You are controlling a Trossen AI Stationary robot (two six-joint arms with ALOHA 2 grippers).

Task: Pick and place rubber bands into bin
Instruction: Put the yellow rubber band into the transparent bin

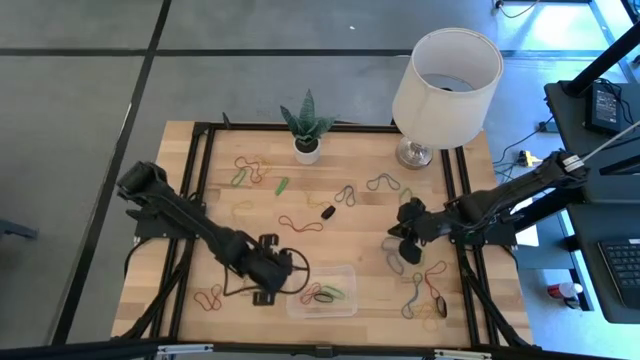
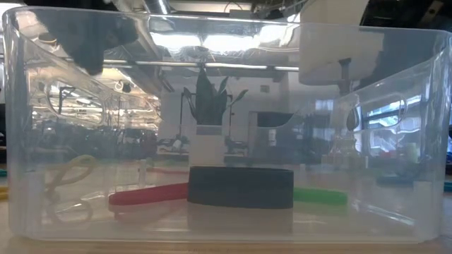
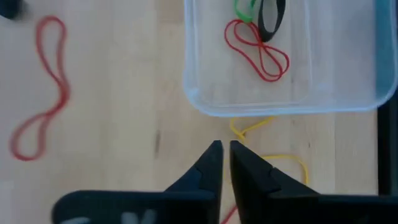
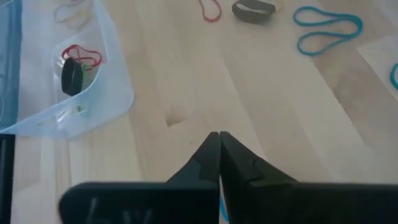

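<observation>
The bin (image 1: 345, 272) is sitting near the table's (image 1: 230, 180) near edge, holding red, green and black rubber bands (image 3: 257, 48) (others are lying scattered). The left gripper (image 3: 223, 148) is hovering just left of it, fingers barely apart. The right gripper (image 4: 217, 138) is waiting farther right, fingers together.

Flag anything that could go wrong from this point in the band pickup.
1. The left gripper hovers at the clear bin, jaws barely parted, near a yellow rubber band outside the wall; a pinch could snag the rim or nudge the bin.
2. The right gripper is shut over bare wood; no band shows between its tips, so its grasp may have missed.
3. Bands near the right arm overlap in a tangle; one pull could drag several.
</observation>
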